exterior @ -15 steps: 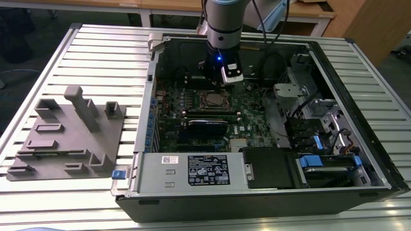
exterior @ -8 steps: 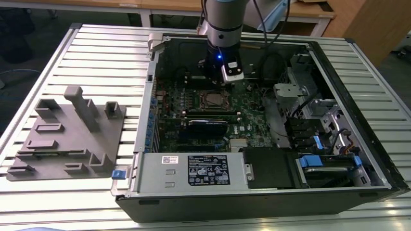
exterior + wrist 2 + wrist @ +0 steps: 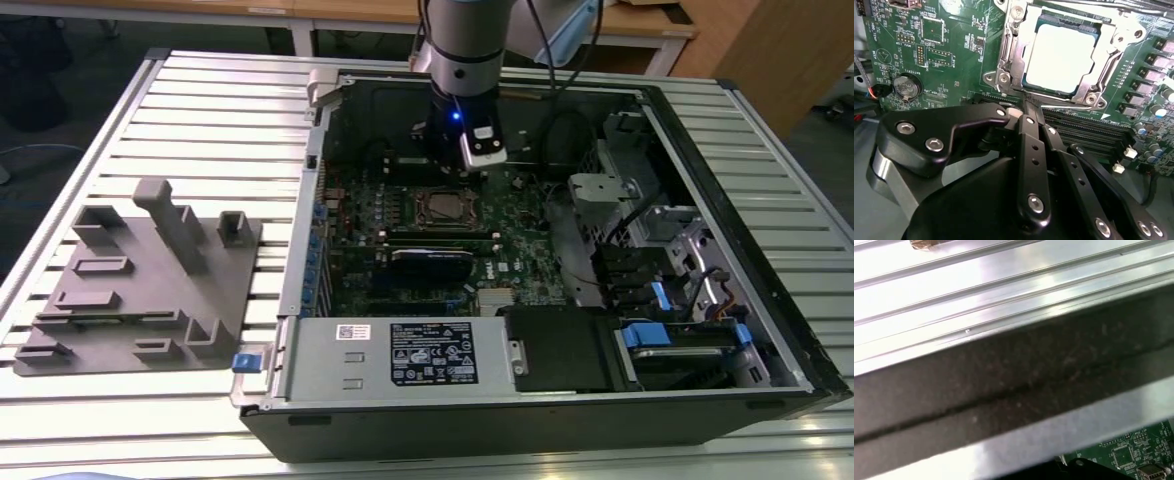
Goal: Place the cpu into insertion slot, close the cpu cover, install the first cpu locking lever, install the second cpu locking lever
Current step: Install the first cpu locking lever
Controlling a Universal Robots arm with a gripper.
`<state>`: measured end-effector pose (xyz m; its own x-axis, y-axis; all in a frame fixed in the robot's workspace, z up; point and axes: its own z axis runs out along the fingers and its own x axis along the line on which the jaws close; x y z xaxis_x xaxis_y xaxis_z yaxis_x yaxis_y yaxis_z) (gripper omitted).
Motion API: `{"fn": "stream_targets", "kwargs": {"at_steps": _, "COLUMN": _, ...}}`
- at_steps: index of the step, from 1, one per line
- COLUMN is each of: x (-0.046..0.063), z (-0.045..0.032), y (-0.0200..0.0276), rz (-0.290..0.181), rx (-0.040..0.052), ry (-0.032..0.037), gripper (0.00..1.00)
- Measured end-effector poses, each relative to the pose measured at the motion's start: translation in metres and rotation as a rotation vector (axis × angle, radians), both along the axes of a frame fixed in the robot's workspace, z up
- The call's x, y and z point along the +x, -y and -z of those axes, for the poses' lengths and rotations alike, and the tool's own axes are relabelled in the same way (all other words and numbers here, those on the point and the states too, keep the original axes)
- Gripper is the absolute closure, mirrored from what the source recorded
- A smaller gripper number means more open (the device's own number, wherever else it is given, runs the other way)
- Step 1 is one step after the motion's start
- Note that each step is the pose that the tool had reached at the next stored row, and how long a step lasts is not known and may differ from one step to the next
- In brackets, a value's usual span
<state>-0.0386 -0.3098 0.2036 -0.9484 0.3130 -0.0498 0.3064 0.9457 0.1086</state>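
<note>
Exterior view, left to right, all placed off the green circuit board.

- Well out to the exterior view's left of the board, you've got a grey plastic fixture with upright posts. It lies flat on the slatted aluminium table.
- The board itself lies in the bottom of the open black computer case.
- Just off the board's camera-side edge is a grey metal box with a white label.
- At mid-board, the cpu, a small flat square chip with a pale silvery top, is seated in its socket.
- The cpu cover, a thin silvery metal frame with a window, lies flat over the cpu, and the chip top shows through the window.
- Your grey robot arm hangs over the far half of the board, just behind the socket.
- In the second wrist view the black gripper has its fingers pressed together with nothing between them. The tip is just beside the cover's edge; can't tell if it touches.
- A round silver coin cell sits on the board apart from the socket, and dark memory slots run alongside the socket.
- To the exterior view's right of the board are drive bays with blue tabs.
</note>
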Motion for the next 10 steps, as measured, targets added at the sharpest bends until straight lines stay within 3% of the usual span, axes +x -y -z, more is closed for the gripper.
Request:
{"fn": "stream_targets", "kwargs": {"at_steps": 5, "x": -0.0010, "z": 0.0000, "y": -0.0016, "rz": 0.000, "rx": 0.0012, "ry": 0.0000, "gripper": 0.89}}
{"fn": "stream_targets", "kwargs": {"at_steps": 10, "x": -0.0032, "z": -0.0001, "y": -0.0022, "rz": 0.000, "rx": 0.0119, "ry": 0.0003, "gripper": 0.89}}
